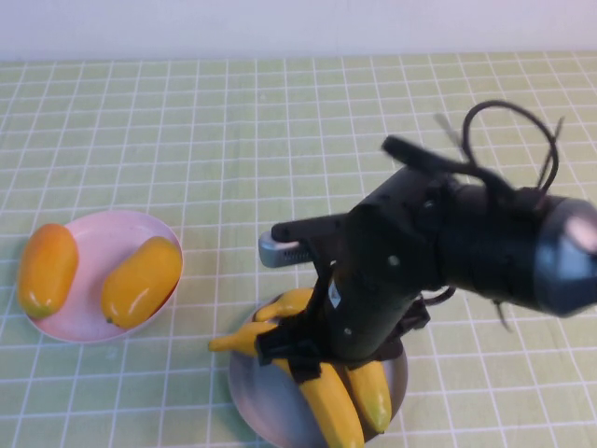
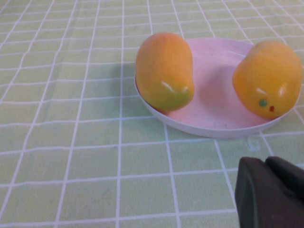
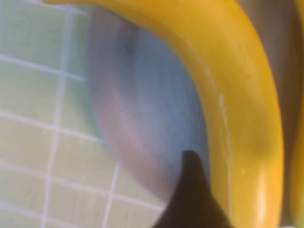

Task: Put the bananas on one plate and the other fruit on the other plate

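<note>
Bright even light; right wrist view blurred, soft shadows, glossy glare.

Pretty clearly a robot lab or test bench, not a real kitchen. A green checked cloth (image 1: 280, 140) is spread flat over the whole table, and only a plain pale wall (image 1: 280, 23) is seen at 12 o'clock. Glossy plastic fruit is used as props: mangoes (image 1: 140, 280) on a pink plate (image 1: 103, 233) at 9 o'clock, bananas (image 1: 331, 406) on a grey plate (image 1: 266, 401) at 6 o'clock. A black cabled arm (image 1: 448, 243) is moving over it, with the right gripper (image 1: 289, 355) down at the bananas. The left gripper (image 2: 270, 194) is seen just beside the pink plate.
</note>
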`<state>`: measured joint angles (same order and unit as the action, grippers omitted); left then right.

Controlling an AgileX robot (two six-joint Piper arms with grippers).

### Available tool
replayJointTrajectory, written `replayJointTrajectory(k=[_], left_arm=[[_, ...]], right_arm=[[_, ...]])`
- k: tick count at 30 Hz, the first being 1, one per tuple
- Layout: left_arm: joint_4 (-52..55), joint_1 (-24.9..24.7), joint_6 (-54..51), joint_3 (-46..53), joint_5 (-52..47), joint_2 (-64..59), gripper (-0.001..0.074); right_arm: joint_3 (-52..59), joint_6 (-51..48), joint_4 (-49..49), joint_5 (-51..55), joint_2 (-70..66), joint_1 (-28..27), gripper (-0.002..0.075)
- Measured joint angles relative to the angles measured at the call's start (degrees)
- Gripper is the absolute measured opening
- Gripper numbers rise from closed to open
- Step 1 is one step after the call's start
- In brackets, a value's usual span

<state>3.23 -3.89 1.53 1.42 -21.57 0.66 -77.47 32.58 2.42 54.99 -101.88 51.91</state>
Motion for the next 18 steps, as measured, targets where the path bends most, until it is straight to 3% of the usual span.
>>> replayJointTrajectory(k=[8, 11, 18], left_arm=[[0.0, 0.0, 0.0, 0.0, 0.0, 0.0, -0.0003], [0.0, 0.0, 0.0, 0.0, 0.0, 0.0, -0.0003], [0.0, 0.0, 0.0, 0.0, 0.0, 0.0, -0.0003]], right_arm=[[0.0, -8.2, -4.6, 6.2, 11.7, 0.0, 0.0052], [0.8, -8.4, -9.3, 10.2, 16.2, 0.0, 0.0008], [7.6, -8.5, -12.5, 10.9, 29.7, 0.0, -0.0008]])
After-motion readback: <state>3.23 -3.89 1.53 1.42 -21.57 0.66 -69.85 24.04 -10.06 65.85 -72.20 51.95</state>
